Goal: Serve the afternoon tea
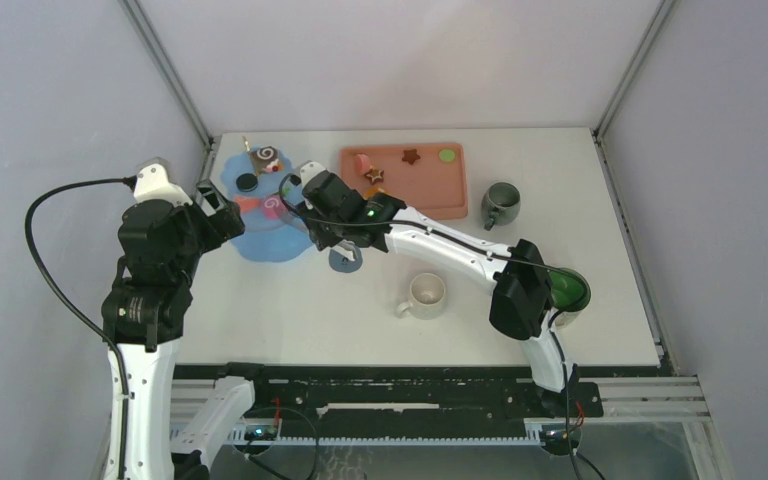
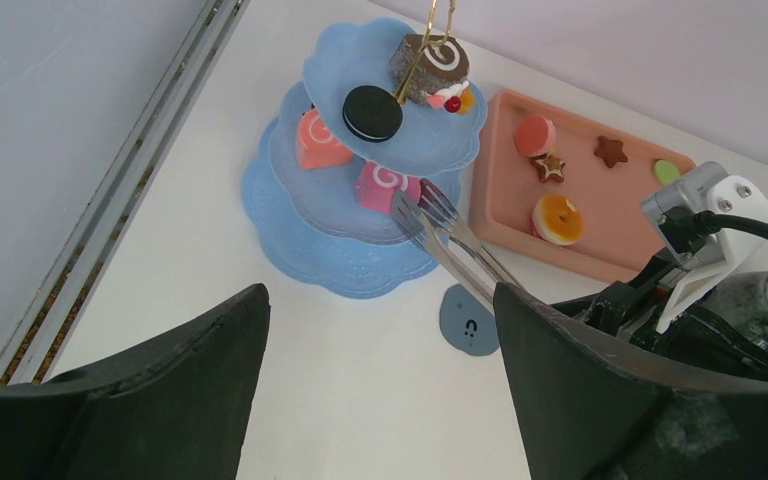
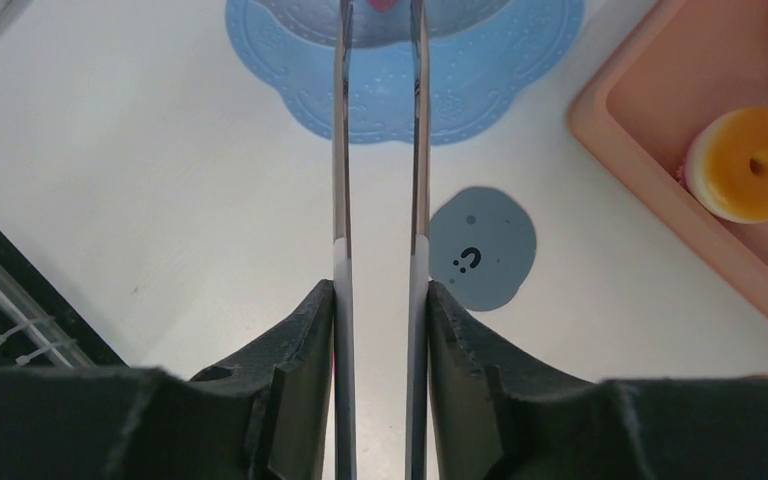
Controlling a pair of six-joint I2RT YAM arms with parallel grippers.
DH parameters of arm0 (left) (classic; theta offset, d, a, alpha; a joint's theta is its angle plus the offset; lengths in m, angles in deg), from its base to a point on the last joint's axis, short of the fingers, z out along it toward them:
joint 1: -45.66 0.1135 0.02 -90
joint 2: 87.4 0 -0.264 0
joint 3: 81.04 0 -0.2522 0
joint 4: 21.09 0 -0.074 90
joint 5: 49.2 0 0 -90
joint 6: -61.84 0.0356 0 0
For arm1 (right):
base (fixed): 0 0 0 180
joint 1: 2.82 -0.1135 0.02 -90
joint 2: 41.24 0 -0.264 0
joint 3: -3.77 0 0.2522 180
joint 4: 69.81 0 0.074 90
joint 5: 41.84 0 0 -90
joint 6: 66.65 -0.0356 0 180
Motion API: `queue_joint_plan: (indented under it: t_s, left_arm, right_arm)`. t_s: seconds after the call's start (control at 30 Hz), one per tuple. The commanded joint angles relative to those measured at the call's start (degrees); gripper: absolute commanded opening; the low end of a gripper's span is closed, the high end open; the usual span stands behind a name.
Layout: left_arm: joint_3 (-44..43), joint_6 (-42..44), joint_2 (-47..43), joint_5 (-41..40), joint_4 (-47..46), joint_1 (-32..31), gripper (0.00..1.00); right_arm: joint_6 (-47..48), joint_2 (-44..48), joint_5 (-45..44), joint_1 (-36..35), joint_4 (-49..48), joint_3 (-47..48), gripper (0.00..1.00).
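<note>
My left arm [image 1: 145, 300] rises from its base at the near left, folds at the elbow and turns its wrist toward the far right. My left gripper [image 2: 378, 330] hangs with its jaws spread wide, holding nothing. My right arm [image 1: 460, 255] stretches low from the near right, leftward and away. My right gripper [image 3: 380, 295] clasps the tongs [image 3: 343, 150], one finger pressed on each blade's outer side.

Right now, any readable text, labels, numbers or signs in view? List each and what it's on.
":?" (roughly; two dots and a hooked stroke, tilted): printed on the grey-blue disc on the table.
No other words, brands or numbers readable in any view.
</note>
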Motion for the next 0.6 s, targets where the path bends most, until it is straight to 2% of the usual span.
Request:
queue_joint_plan:
  t_s: [0.0, 0.33, 0.57]
  left_arm:
    - [-1.3, -0.1, -0.1, 1.1, -1.8, 0.5, 0.87]
    - [-1.6, -0.4, 0.2, 1.3, -1.8, 0.5, 0.87]
    - [-1.6, -0.4, -0.1, 1.2, -1.7, 0.5, 0.87]
  right_arm:
    - [0.4, 2.3, -1.2, -0.4, -2.3, 2.6, 0.44]
    - [0.1, 10.8, -2.8, -0.4, -6.1, -4.6, 0.45]
    - [-2.6, 21.3, -4.7, 4.5, -8.4, -18.7, 0.45]
